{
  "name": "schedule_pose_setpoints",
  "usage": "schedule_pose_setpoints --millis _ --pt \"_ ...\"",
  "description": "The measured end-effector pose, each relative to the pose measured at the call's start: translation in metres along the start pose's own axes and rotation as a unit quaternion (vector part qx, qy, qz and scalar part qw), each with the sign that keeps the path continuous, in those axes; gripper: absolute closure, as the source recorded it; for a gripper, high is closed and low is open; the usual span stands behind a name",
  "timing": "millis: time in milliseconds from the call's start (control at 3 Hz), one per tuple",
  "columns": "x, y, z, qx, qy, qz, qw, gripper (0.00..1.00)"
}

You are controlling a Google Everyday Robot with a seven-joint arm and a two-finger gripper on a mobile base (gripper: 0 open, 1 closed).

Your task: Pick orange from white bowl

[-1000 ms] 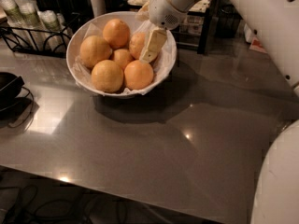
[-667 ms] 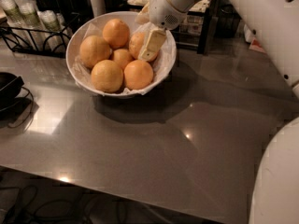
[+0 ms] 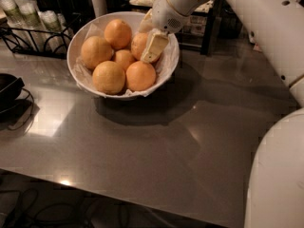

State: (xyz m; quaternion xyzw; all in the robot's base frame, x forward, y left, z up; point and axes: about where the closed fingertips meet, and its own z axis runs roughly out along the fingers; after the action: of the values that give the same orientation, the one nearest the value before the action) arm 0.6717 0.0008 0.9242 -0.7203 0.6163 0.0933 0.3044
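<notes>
The white bowl (image 3: 78, 72), lined with crinkled white paper, stands at the back left of the grey table (image 3: 156, 151). It holds several oranges: one at the back (image 3: 118, 33), one at the left (image 3: 96, 51), two at the front (image 3: 109, 77) (image 3: 140, 75) and a smaller one in the middle (image 3: 124, 58). My gripper (image 3: 147, 49) reaches down into the right side of the bowl. It is against the back-right orange (image 3: 137, 42), which it partly hides.
A black wire rack (image 3: 28, 39) with cups stands behind the bowl at the left. A black object (image 3: 7, 87) lies at the table's left edge. A dark stand (image 3: 209, 30) is at the back right. My white body (image 3: 275, 175) fills the lower right.
</notes>
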Motion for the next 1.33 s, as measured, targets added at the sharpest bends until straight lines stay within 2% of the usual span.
schedule_pose_setpoints --millis 333,1333 --pt "0.0056 0.0002 0.0091 -0.014 0.0 0.004 0.9999 0.35" --pt "0.0077 -0.0053 0.0109 -0.022 0.003 0.006 0.9997 0.35"
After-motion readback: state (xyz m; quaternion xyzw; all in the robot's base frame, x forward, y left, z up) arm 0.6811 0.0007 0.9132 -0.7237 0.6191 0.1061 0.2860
